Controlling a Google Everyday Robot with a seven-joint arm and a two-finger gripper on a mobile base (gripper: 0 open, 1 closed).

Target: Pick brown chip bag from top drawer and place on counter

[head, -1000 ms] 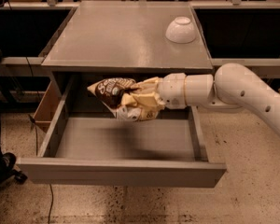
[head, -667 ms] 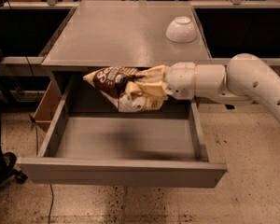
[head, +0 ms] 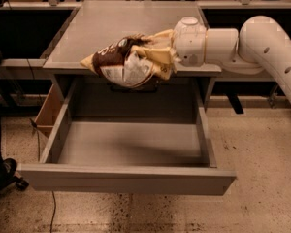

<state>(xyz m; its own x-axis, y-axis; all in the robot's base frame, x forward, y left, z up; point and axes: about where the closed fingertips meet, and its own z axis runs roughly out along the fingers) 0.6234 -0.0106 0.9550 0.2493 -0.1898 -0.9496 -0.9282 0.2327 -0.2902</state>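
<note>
1. the gripper (head: 155,57) is at the front edge of the counter (head: 126,21), well above the open drawer (head: 126,178), higher than the counter top.
2. its jaws are closed on the bag (head: 121,62), clamping the bag's right end. the pale fingers (head: 166,52) show partly among the crumpled foil.
3. the bag hangs in the air, touching neither the drawer floor nor, as far as can be told, the counter. it lies roughly level, with its dark brown part and white lettering to the left and up, and its pale yellow part lower down and to the right.
4. the bag overlaps the counter's front lip in this view. whether it is over the counter or just in front of it cannot be told.
5. the white arm (head: 262,38) comes in from the right side, with its wrist higher than the counter edge.
6. the drawer is pulled well out, its flat front panel nearest the camera and its low side walls running back under the counter.
7. a brown board (head: 51,110) leans just beside the drawer's left wall.
8. the cabinet stands on a speckled floor (head: 262,159).
</note>
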